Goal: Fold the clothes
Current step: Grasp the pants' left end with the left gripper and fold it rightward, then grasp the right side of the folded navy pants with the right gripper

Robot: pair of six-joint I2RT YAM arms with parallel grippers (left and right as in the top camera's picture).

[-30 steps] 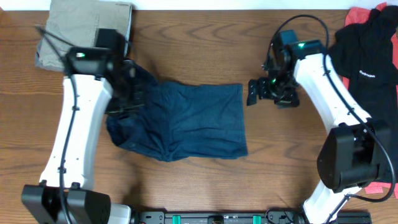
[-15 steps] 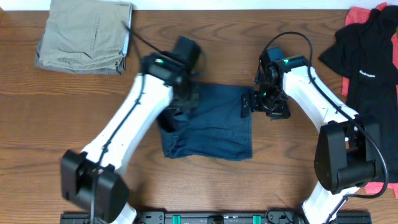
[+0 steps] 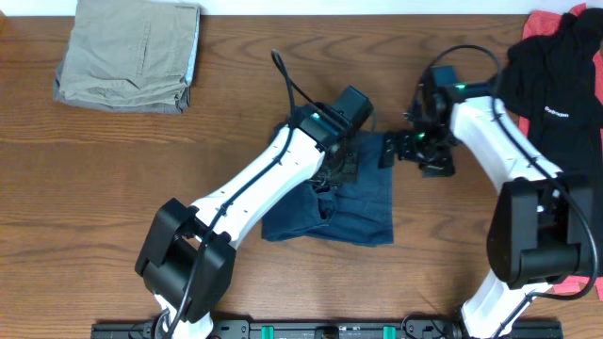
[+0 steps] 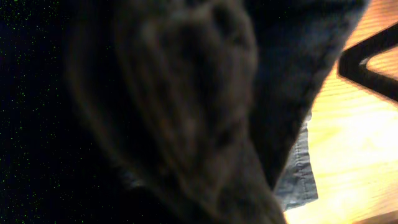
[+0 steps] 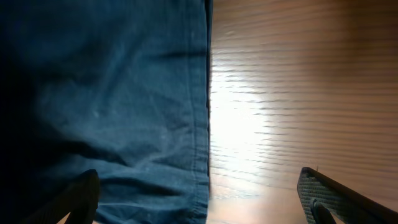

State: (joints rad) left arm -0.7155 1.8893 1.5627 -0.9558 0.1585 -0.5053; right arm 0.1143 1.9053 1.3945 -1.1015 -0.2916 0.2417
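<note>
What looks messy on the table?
The navy garment looks crumpled and lopsided mid-fold: a bunched lump sits under the left claw, and its lower edge slants. The khaki trousers lie neatly folded by comparison.

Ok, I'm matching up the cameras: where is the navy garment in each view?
Overhead: garment at centre, partly under the left arm.
Left wrist: garment fills most of the frame, blurred, an edge at lower right.
Right wrist: garment covers the left half, hem running down the middle.
Shared landmark: table wood bordering the garment's edge.
</note>
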